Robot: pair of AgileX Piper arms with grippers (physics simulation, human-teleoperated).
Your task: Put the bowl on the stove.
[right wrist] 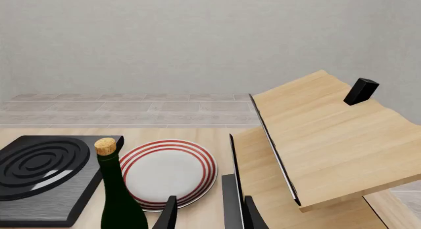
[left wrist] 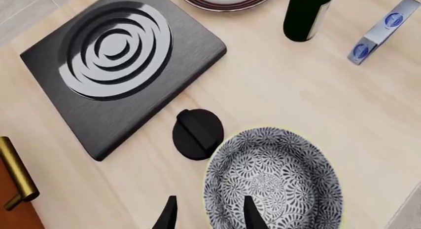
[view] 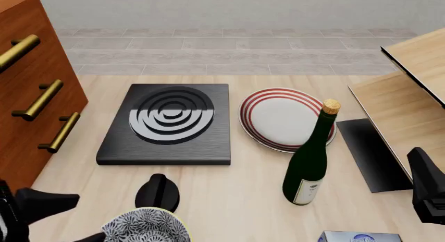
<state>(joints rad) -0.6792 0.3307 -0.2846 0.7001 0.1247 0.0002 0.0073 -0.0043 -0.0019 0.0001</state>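
Left pincer [left wrist: 209, 214] hangs with jaws spread either side of the bowl [left wrist: 273, 182] rim, one tip over its patterned inside, contact impossible to judge. A black knob [left wrist: 197, 134] sits just beyond the tips, the stove [left wrist: 122, 63] further ahead on the table [left wrist: 296, 91], burner bare. Right pincer [right wrist: 209, 213] is spread, empty, the wine bottle [right wrist: 120, 194] and red-ringed plate [right wrist: 167, 172] ahead of it.
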